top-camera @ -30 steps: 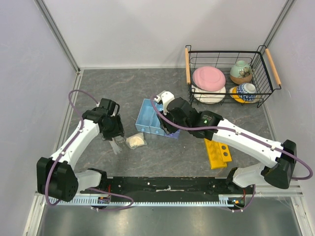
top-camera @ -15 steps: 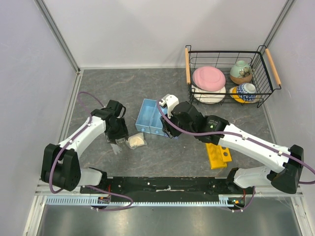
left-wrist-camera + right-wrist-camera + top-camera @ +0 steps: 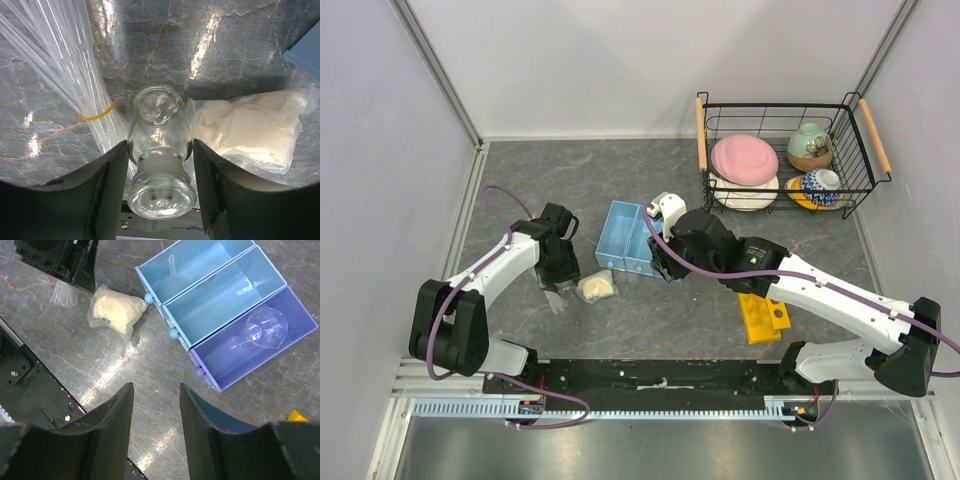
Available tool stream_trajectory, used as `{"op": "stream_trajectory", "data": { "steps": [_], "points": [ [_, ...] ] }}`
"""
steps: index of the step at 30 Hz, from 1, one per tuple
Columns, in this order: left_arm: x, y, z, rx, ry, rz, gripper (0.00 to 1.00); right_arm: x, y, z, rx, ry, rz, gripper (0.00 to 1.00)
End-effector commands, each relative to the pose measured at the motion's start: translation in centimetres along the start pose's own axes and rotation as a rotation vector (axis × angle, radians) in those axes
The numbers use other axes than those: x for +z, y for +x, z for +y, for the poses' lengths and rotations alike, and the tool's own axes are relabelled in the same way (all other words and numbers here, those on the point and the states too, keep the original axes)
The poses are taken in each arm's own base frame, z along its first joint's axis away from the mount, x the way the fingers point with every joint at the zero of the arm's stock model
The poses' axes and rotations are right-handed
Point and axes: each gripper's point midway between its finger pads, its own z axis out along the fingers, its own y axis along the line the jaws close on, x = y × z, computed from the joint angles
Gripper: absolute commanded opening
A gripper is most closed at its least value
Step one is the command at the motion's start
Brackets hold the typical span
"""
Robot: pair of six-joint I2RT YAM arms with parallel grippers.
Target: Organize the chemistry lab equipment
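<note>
My left gripper (image 3: 160, 147) is closing on a small clear glass bottle (image 3: 161, 165), still resting on the table; in the top view the gripper (image 3: 560, 280) is left of the cream lump. A bundle of thin clear test tubes (image 3: 75, 75) with a yellow band lies under and left of it. The bagged cream lump (image 3: 252, 127) lies to its right (image 3: 597, 288). My right gripper (image 3: 156, 390) is open and empty above the table, in front of the blue three-compartment tray (image 3: 220, 347). A funnel (image 3: 176, 277) and a beaker (image 3: 262, 330) lie in the tray's outer compartments. The yellow rack (image 3: 760, 312) lies under my right arm.
A black wire basket (image 3: 785, 150) with a pink plate and ceramic bowls stands at the back right. The black base rail (image 3: 660, 378) runs along the near edge. Grey walls close the left, back and right sides.
My left gripper has shifted slightly right toward the cream lump. My right arm has drifted a little right and nearer, staying open.
</note>
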Motion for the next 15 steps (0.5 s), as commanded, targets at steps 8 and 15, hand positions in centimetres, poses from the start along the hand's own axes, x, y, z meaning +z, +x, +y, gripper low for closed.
{"op": "stream_trajectory", "data": {
  "steps": [8, 15],
  "points": [
    [0.0, -1.2, -0.5, -0.010, 0.013, -0.053, 0.46, 0.0, -1.1, 0.6, 0.024, -0.021, -0.039, 0.48],
    [-1.8, -2.1, 0.0, 0.001, -0.009, -0.095, 0.30, -0.2, -1.2, 0.7, 0.027, -0.027, -0.043, 0.48]
  ]
}}
